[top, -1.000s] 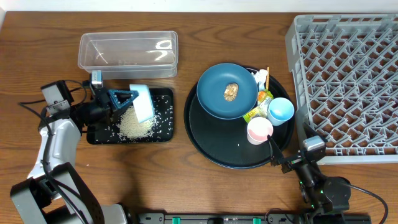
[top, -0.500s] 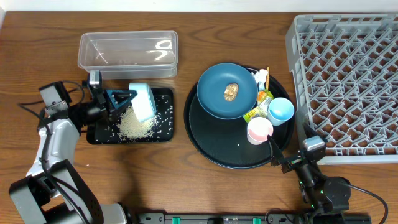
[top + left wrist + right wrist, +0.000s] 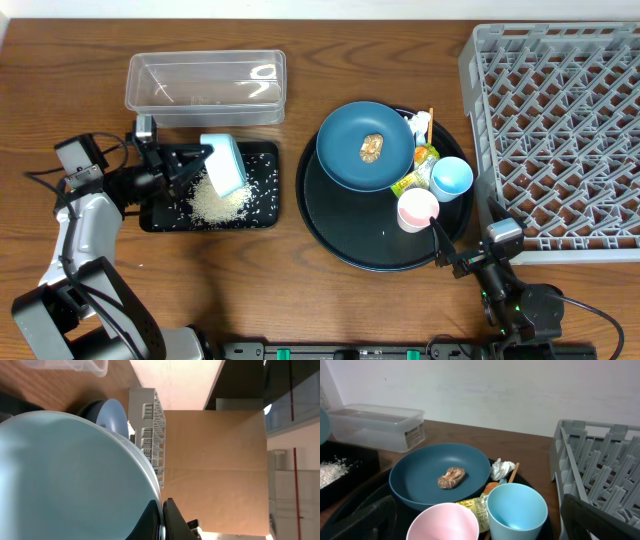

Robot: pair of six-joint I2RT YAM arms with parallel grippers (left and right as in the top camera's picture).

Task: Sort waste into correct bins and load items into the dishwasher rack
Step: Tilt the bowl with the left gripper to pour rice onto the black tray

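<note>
over the last second the left hand (image 3: pixel 200 158) has drawn back a little toward the left edge of the bench (image 3: pixel 300 290), and the bowl (image 3: pixel 224 165) it carries has slid with it, so that the bowl now sits tipped on its side over the far part of the shallow black tray (image 3: pixel 150 222); the hand is clamped tight on the bowl's rim, and the left wrist view shows little but the pale curve of the bowl with one dark finger at the bottom edge. the rice (image 3: pixel 218 203) lies in a heap on the black tray just below the bowl, with loose grains scattered around it, so we judge the tipping-out as done or nearly so, and the small retreat looks to us like the start of carrying the emptied bowl away. the dishwasher rack (image 3: pixel 560 130) is at the far right and bare of dishes, so the bowl has the whole bench to cross. nothing else has shifted: the right hand (image 3: pixel 455 250) hangs wide apart and idle at the near rim of the round tray (image 3: pixel 350 240), where the blue plate (image 3: pixel 345 150) holds the brown lump (image 3: pixel 372 147), with the wrapper (image 3: pixel 418 172), the tissue (image 3: pixel 420 124), the pink cup (image 3: pixel 418 210) and the light blue cup (image 3: pixel 452 177) beside it. the clear tub (image 3: pixel 140 95) behind the black tray looks to hold no waste, so most of the sorting is left to do
</note>
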